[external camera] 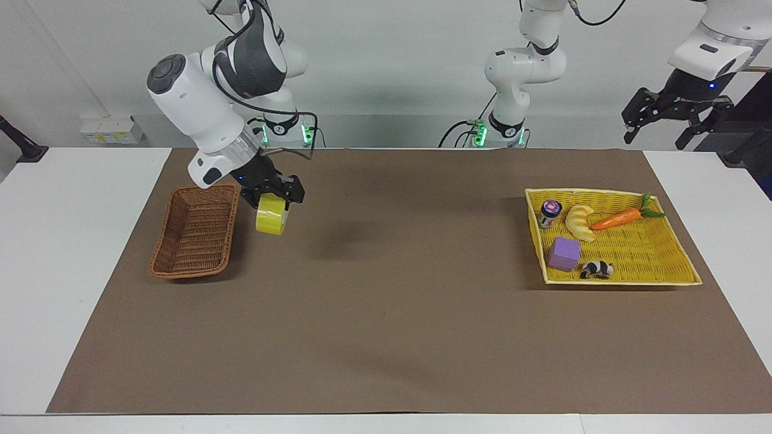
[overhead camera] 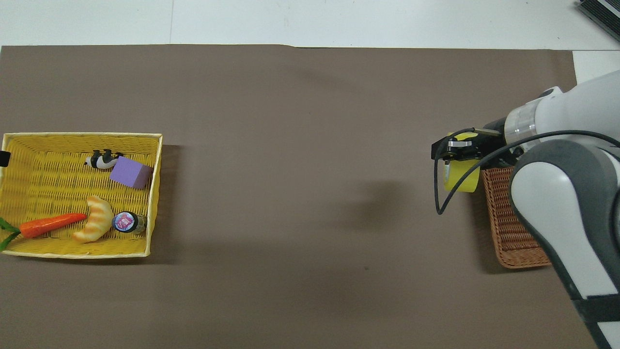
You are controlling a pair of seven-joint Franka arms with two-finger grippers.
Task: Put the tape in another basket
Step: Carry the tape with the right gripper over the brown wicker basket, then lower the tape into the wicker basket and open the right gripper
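1. Carrying the tape (external camera: 271, 220): the right gripper (external camera: 272, 194) is clamped on the upper part of the roll, which hangs on edge below it, up in the air over the brown mat (external camera: 386, 313), just beside the basket (external camera: 194, 231).
2. Key relation: the wicker basket stands toward the right arm's end of the counter (external camera: 72, 253) from the roll, its near rim close alongside in the facing view. Its long axis runs toward and away from the robots. In the overhead view the tape (overhead camera: 461, 177) is just short of the edge of the basket (overhead camera: 513, 228), so it is judged not yet over the opening.
3. Judgement: a short sideways carry remains, then a lowering and release inside the rim. Risk: clipping the sloped wall.
4. Left gripper (external camera: 677, 114) waits with jaws spread, high off the counter at the left arm's end, holding nothing.
5. The yellow tray (external camera: 675, 278) is well apart.
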